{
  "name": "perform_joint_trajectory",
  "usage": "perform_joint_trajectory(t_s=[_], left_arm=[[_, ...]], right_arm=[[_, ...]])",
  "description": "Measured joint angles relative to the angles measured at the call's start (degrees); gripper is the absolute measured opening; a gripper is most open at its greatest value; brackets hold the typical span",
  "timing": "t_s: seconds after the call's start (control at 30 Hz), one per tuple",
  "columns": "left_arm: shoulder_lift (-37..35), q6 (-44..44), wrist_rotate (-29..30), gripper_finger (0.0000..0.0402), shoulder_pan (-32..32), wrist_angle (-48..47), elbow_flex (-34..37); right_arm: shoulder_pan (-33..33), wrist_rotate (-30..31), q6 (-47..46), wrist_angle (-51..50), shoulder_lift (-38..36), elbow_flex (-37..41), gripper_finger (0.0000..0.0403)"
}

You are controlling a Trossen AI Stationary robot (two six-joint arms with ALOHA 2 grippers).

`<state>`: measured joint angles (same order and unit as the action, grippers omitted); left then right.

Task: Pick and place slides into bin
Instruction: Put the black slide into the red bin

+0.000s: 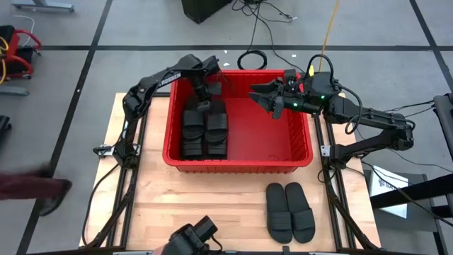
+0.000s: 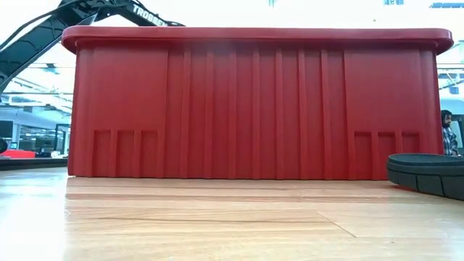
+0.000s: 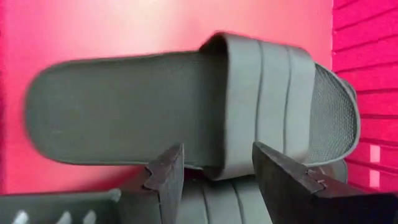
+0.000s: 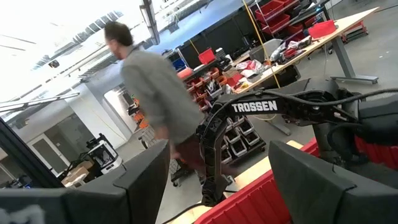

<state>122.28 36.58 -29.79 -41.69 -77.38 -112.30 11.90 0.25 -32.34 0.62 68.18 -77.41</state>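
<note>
The red bin (image 1: 304,152) stands mid-table. Several black slides (image 1: 205,131) lie in its left part, stacked. My left gripper (image 1: 205,99) hangs over the bin's far left and points down. It is open, and in the left wrist view (image 3: 214,180) its fingers stand on either side of the rear edge of the top slide's ribbed strap (image 3: 267,93). My right gripper (image 1: 272,99) is open and empty above the bin's far right part, pointing toward the table's left. Two more slides (image 1: 290,211) lie side by side on the table near the front right; one shows in the low view (image 2: 428,170). My left gripper's open fingers (image 3: 165,180) come from above and stand on either side of the strap's edge (image 3: 230,165) of the top slide, which lies flat on the stack in the bin. Whether they touch it I cannot tell.
The bin's right half (image 1: 276,138) is bare red floor. A person (image 4: 158,93) walks in the room beyond the table, seen in the right wrist view. A black camera mount (image 1: 191,237) sits at the table's front edge. Cables lie on the floor behind the table.
</note>
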Motion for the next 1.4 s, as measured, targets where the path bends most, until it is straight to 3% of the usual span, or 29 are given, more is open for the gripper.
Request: perform_joint_trajectory(t_s=[0.27, 0.47, 0.93, 1.4], left_arm=[[-1.34, -2.35, 2.03, 0.0184, -0.02, -3.0, -9.36], [-5.11, -5.4, 7.19, 0.0184, 0.62, -2.69, -14.55], [-17.53, -13.23, 13.36, 0.0184, 5.99, -2.08, -14.9], [-26.83, -26.83, 19.58, 0.0184, 20.64, -2.06, -14.9]], right_arm=[[0.47, -0.07, 0.61, 1.35, -0.02, 0.0, 0.0265], [0.52, -0.07, 0.98, 1.66, -0.09, 0.0, 0.0265], [0.52, -0.26, 0.68, 1.73, -0.58, 0.0, 0.0265], [0.39, -0.39, 2.91, 1.67, -4.93, 0.0, 0.0265]])
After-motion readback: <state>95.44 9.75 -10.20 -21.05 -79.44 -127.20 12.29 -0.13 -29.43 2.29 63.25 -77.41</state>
